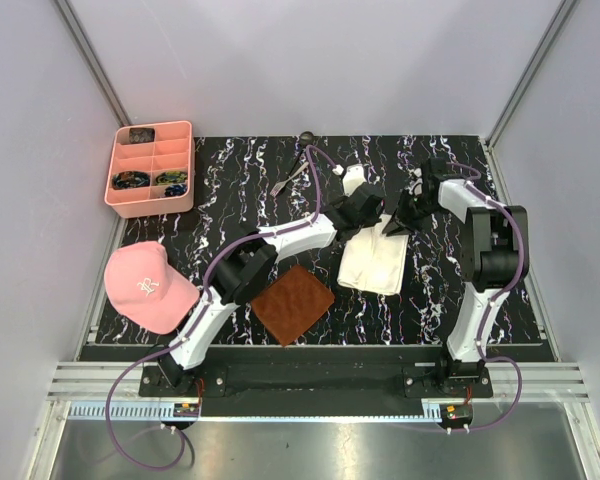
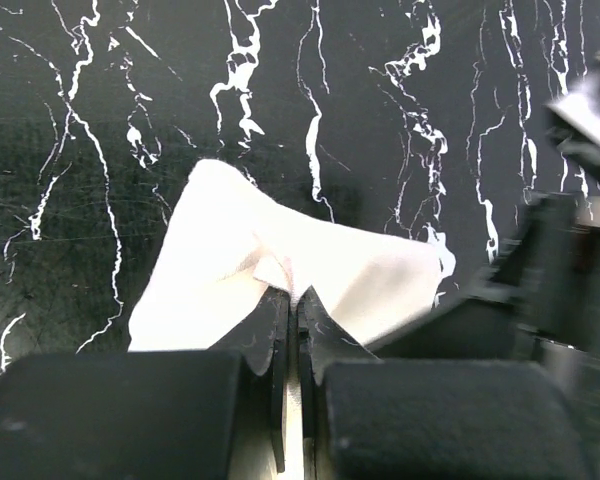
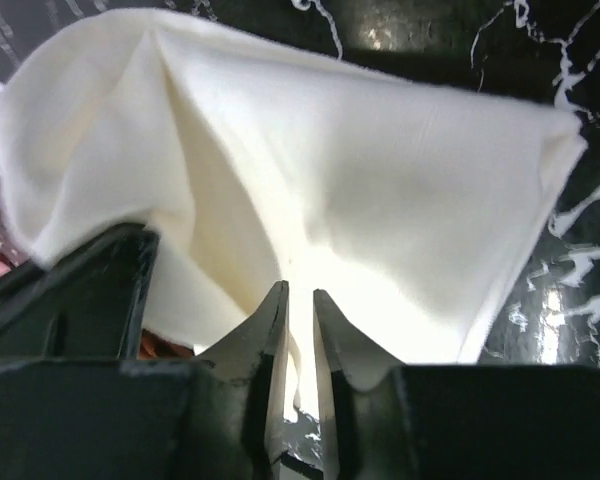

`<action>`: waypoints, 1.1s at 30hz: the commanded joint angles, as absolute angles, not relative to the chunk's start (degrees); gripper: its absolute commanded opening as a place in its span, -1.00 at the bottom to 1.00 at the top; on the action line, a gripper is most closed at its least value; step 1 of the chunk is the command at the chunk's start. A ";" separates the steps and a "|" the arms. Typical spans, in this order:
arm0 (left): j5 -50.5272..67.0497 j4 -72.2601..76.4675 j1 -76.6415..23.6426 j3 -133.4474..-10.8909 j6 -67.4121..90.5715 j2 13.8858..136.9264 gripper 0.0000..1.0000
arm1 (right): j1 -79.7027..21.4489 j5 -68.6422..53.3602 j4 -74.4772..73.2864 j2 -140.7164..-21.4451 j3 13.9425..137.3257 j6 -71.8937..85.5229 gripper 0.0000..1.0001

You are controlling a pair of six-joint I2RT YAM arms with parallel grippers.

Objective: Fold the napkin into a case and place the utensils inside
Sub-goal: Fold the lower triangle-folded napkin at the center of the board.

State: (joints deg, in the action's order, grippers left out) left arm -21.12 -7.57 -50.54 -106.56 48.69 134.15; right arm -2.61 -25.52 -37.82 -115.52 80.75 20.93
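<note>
The cream-white napkin [image 1: 373, 262] lies folded in a rough rectangle on the black marbled table, its far end lifted between both grippers. My left gripper [image 1: 366, 212] is shut on a bunched corner of the napkin [image 2: 250, 250], its tips [image 2: 291, 295] pressed together on the cloth. My right gripper [image 1: 399, 222] sits at the other far corner; its jaws [image 3: 300, 292] stand slightly apart, with a thin fold of the napkin [image 3: 330, 170] loose in the gap. A dark spoon [image 1: 306, 141] and a grey fork [image 1: 286, 183] lie at the back of the table, away from both grippers.
A brown textured mat [image 1: 293, 303] lies just left of the napkin, near the front. A pink compartment tray [image 1: 150, 168] stands at the back left, and a pink cap [image 1: 145, 286] sits at the left edge. Grey walls close in the table.
</note>
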 commanded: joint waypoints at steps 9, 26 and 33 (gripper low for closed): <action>-20.48 -4.31 -50.63 -109.16 47.55 135.44 -1.00 | -2.72 -33.83 -33.84 -109.16 75.24 18.28 -0.17; -19.86 -5.54 -50.62 -111.44 47.81 136.85 -1.00 | -4.22 -35.16 -31.99 -106.61 72.77 18.37 0.06; -20.39 -5.63 -50.71 -109.78 45.79 135.27 -1.00 | -4.22 -36.56 -31.55 -113.37 78.22 18.28 -0.01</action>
State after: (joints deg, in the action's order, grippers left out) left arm -20.36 -7.22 -50.30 -108.73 47.75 136.27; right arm -3.77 -34.15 -34.06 -110.41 74.17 18.83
